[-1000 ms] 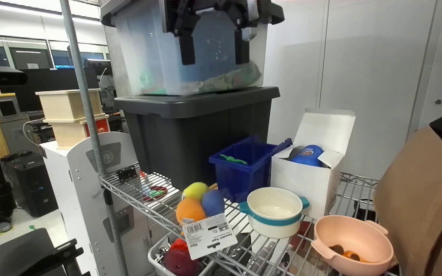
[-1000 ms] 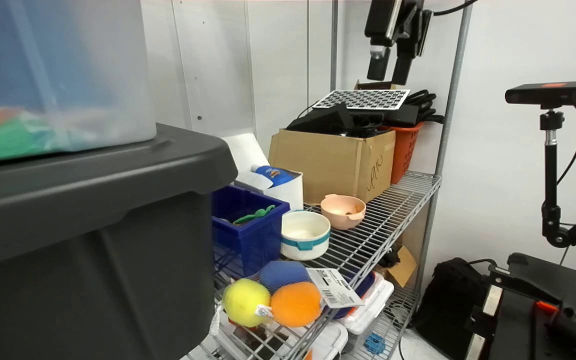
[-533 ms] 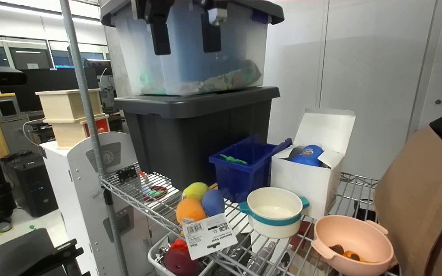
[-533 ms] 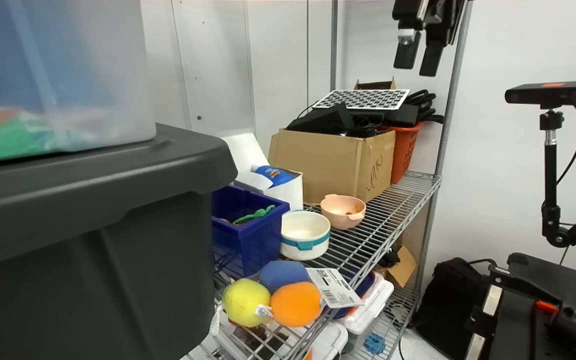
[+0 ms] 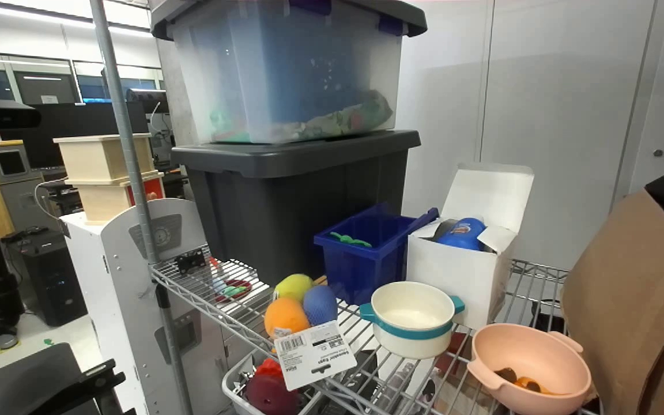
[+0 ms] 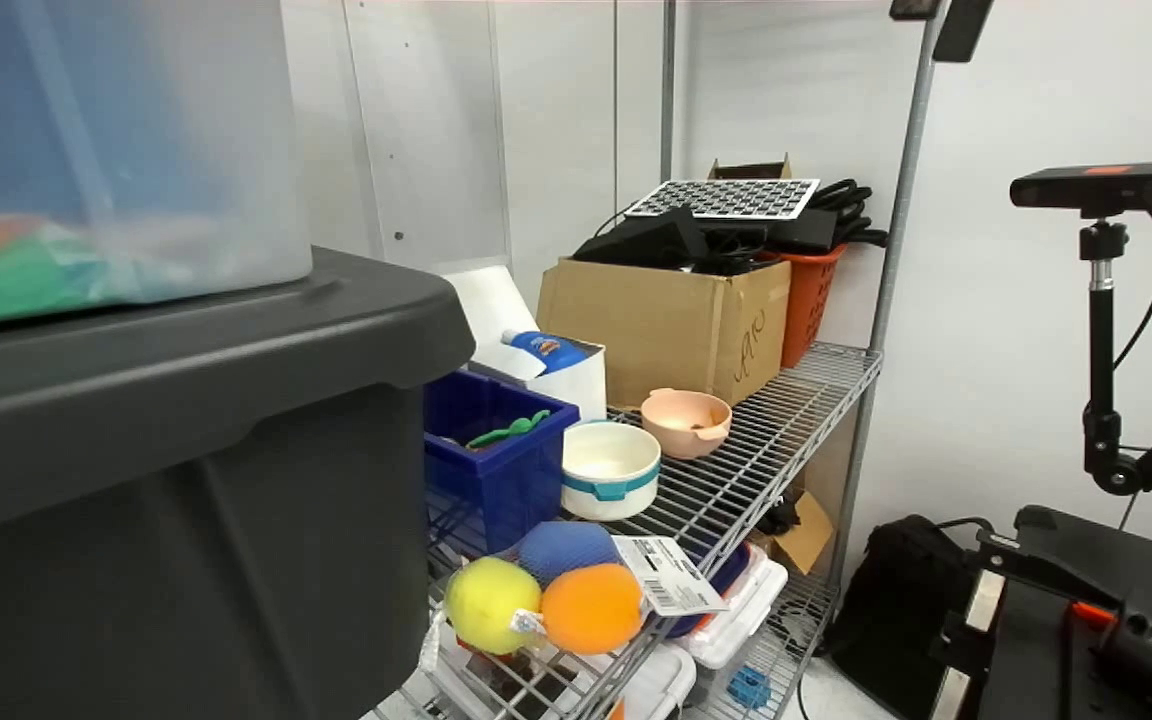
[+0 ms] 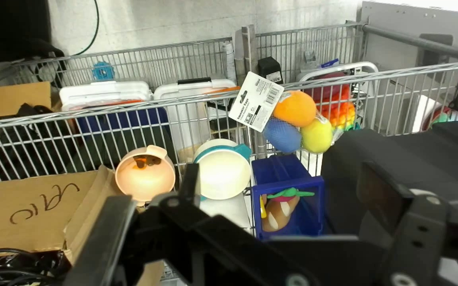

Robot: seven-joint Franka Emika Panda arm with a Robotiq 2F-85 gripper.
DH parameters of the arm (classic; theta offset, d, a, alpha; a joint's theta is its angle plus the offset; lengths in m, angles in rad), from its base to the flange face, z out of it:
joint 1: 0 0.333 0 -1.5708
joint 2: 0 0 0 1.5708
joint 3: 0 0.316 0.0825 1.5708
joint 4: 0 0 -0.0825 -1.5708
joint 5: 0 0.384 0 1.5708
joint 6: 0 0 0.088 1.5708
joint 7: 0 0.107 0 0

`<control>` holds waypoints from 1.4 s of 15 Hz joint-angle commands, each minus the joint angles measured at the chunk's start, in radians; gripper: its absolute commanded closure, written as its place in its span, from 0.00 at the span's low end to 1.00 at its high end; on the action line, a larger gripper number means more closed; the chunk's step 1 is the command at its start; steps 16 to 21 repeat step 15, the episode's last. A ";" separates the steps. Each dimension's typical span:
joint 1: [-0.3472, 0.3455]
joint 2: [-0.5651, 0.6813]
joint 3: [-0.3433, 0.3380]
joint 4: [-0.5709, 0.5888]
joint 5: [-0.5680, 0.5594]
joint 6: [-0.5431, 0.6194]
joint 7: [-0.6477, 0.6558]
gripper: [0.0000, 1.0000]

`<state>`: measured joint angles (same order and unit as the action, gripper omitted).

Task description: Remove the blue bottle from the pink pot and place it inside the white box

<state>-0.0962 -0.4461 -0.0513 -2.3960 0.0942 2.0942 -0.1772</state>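
The blue bottle lies inside the white box, its blue side showing above the box's rim in both exterior views. The box's flap lid stands up behind it. On the wire shelf, the pink pot holds only some small orange and dark pieces. My gripper is open with nothing between its fingers, high above the shelf and well apart from box and pot. My gripper's own parts hide the bottle in the wrist view.
Beside the box stand a dark-blue bin with toy food and a white-and-teal bowl. A grey tote under a clear tote rises on one side, a cardboard box on the opposite side. Netted balls lie at the shelf edge.
My open gripper has risen and moved sideways, up to or past the top edge of the exterior views. The bottle, box and pot stay where they were.
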 commanded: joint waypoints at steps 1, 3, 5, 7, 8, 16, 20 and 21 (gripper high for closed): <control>0.018 -0.080 -0.025 -0.032 -0.018 -0.051 0.001 0.00; 0.024 -0.110 -0.021 -0.059 -0.022 -0.074 -0.004 0.00; 0.031 -0.127 -0.015 -0.085 -0.026 -0.087 -0.006 0.00; 0.032 -0.095 -0.023 -0.065 -0.020 -0.074 0.003 0.00; 0.037 -0.100 -0.022 -0.076 -0.021 -0.074 0.002 0.00; 0.044 -0.104 -0.020 -0.086 -0.022 -0.074 0.002 0.00; 0.044 -0.104 -0.020 -0.086 -0.022 -0.074 0.002 0.00; 0.044 -0.104 -0.020 -0.086 -0.022 -0.074 0.002 0.00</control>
